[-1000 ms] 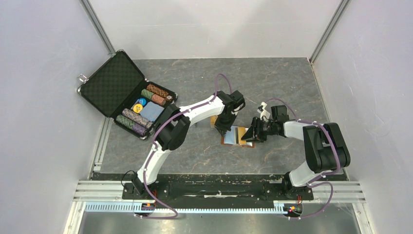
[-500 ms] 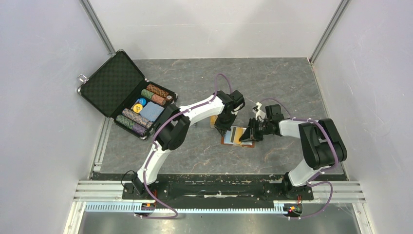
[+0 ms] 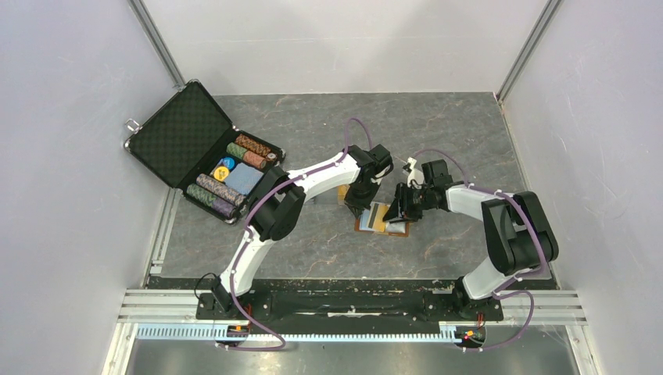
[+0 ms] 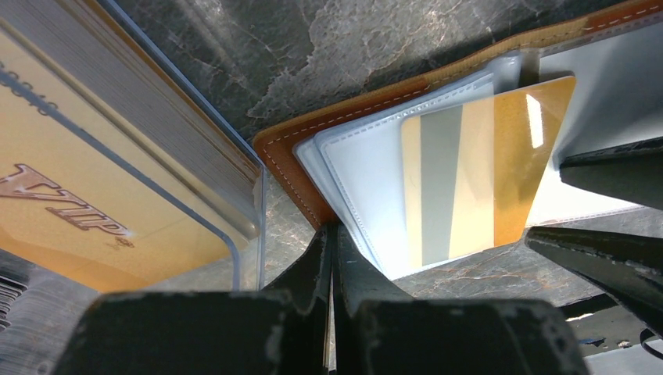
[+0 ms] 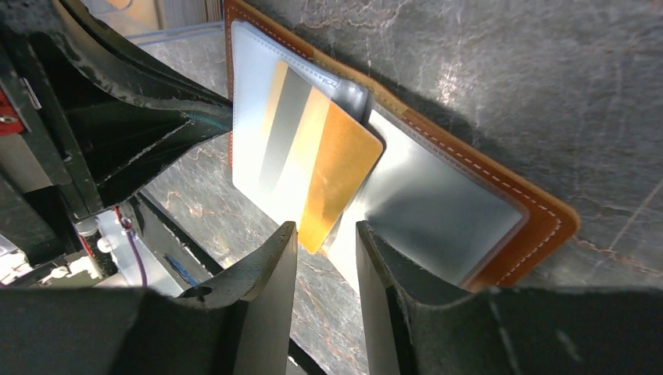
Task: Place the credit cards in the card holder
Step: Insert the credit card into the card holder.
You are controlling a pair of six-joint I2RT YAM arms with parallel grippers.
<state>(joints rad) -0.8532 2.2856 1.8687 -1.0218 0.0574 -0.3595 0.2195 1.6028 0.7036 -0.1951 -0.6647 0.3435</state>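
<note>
I saw the right gripper [image 5: 327,230] with fingers spread, the orange credit card [image 5: 336,164] corner at the gap, not pinched. The card sat half inside a clear sleeve of the open card holder [image 5: 539,226], frame centre. Left gripper [image 4: 332,246] fingers pressed together, tips on the holder's edge. Card stack [image 4: 102,195] just beyond; briefcase [image 3: 184,133] upper left

Gold card [image 4: 485,172] with a grey stripe; tan wallet [image 4: 285,160], white stitching; grey marbled table [image 3: 313,125]; black case [image 3: 181,133]
</note>
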